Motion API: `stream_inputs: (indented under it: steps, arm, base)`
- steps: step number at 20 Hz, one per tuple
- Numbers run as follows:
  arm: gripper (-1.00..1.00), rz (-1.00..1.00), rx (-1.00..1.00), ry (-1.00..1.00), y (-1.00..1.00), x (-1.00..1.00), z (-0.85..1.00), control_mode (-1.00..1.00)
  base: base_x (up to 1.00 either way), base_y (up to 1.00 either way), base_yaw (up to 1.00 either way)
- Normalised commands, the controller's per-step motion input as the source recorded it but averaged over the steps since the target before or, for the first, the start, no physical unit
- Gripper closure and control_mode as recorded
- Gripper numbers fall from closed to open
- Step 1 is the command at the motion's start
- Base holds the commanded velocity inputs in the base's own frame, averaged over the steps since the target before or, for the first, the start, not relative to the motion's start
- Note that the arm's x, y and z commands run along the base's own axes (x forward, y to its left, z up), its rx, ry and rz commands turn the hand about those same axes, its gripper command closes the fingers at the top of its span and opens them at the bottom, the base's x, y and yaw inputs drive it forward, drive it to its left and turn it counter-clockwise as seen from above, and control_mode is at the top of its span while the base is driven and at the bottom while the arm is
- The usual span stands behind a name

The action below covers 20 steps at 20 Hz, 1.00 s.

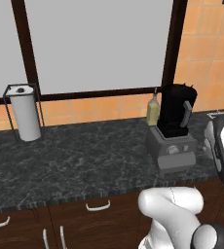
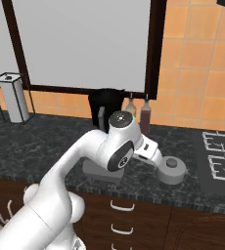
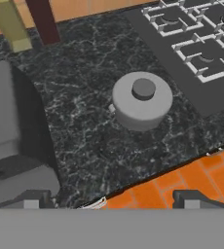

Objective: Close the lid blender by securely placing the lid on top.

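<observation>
Fingertips (image 3: 31, 202) of the gripper (image 3: 109, 200) stand wide apart, holding nothing, above the lid (image 3: 142, 100). It rests on the counter (image 1: 84, 160), right of the blender (image 1: 173, 131), near the hob (image 2: 219, 154). Risk: an off-centre descent could nudge the lid or pinch only its knob (image 3: 143, 89), letting it slip.

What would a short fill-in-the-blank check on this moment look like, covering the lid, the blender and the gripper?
1. The lid lies on the ____, not on the jar.
2. The blender jar's top is ____, with no lid on it.
3. The gripper hangs above the lid with its jaws ____.
4. In the left base view, the paper-towel roll stands to the ____ of the blender.

Missing words: counter; open; open; left
</observation>
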Motion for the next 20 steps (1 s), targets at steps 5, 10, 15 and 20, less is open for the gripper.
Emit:
stream_inputs:
  steps: [5, 10, 15, 20]
  arm:
    - [-1.0, 0.0, 0.0, 0.0, -0.54, 0.28, -0.19, -1.0]
    - [-1.0, 0.0, 0.02, 0.0, -0.43, 0.4, -0.1, -1.0]
    - [-1.0, 0.01, 0.02, 0.0, -0.3, 0.37, -0.09, -1.0]
    - [-1.0, 0.03, 0.0, 0.0, -0.13, 0.35, -0.13, -1.0]
  base:
    - [0.0, 0.0, 0.0]
    - [0.0, 0.0, 0.0]
    - [0.0, 0.0, 0.0]
    - [0.0, 0.0, 0.0]
